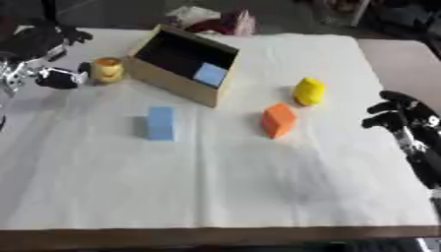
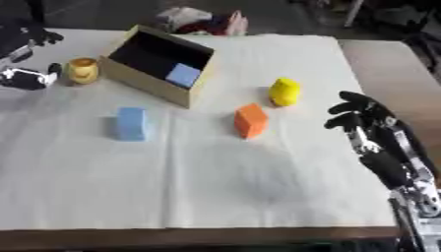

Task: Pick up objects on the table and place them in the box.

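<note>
Box: cardboard, upright, opening facing up; one pale blue block is seen inside. Items outside it, on the white cloth: blue block (upright, nr centre-left), orange block, yellow piece just beyond it, amber cup beside the box's left wall. Left hand: by the cup, thumb close to it; contact cannot be told, fingers spread, nothing held. Right hand: raised at the right edge, fingers loosely curled, empty. Step judged: reach for next item, prob. the cup; a closing of the fingers round it is needed.
</note>
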Motion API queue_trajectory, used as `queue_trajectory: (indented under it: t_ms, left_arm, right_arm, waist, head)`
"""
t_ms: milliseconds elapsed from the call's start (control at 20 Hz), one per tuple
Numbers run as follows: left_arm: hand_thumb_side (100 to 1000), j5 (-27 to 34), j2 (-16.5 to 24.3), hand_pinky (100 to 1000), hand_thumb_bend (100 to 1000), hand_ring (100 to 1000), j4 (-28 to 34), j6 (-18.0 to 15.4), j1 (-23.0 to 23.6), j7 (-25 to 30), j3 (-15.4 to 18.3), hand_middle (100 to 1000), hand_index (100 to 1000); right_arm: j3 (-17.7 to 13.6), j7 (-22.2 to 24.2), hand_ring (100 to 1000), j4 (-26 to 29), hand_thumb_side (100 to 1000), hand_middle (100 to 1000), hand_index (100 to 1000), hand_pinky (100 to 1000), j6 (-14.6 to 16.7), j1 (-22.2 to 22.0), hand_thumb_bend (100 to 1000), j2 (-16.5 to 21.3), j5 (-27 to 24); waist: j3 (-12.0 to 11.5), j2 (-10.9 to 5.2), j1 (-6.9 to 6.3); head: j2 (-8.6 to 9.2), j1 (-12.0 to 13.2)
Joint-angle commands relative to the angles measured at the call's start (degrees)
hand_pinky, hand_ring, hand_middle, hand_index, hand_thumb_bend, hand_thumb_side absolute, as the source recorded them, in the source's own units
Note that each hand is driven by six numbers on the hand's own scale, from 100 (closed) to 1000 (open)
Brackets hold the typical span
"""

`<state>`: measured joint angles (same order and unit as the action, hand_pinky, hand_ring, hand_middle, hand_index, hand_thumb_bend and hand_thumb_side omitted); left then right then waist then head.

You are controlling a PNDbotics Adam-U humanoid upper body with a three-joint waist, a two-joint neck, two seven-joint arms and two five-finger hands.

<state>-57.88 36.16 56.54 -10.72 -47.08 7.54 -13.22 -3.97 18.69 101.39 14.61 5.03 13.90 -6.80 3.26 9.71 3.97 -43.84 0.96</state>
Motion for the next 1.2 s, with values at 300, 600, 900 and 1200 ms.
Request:
queue_trajectory:
  t_ms: [300, 600, 900, 1200]
  left_arm:
    - [362, -2.2, 0.5, 810, 167, 788, -0.7, -0.9, -1.7, -0.1, 0.5, 787, 936]
    - [385, -3.3, 0.5, 815, 207, 795, -0.6, -1.2, -1.6, -0.3, 0.4, 795, 946]
    - [418, -4.2, 0.7, 826, 284, 806, -0.4, -2.6, -1.7, 1.7, 0.3, 810, 961]
    - [417, -4.7, 0.6, 827, 302, 807, 0.1, -2.7, -1.6, 1.7, 0.3, 813, 963]
  right_arm:
    - [0.0, 0.5, 604, 0.7, 470, 654, 859, 735, 0.1, 0.9, 100, 1.0, -0.9]
    - [0.1, 0.7, 604, 0.7, 470, 654, 859, 735, 0.2, 1.3, 100, 1.1, -1.0]
    - [0.1, 0.7, 604, 0.7, 470, 655, 859, 735, 0.3, 1.7, 100, 1.3, -1.0]
    - [0.2, 0.8, 603, 0.7, 470, 655, 860, 735, 0.4, 2.2, 100, 1.3, -1.0]
  waist:
    - [0.4, -0.31, -0.06]
    - [0.9, 0.22, -0.04]
    - [1.5, 0.86, -0.09]
    - [2.1, 1.49, -0.01]
  head:
    - [0.10, 0.4]
    - [0.56, 1.8]
    - [1.14, 3.0]
    - [1.88, 2.9]
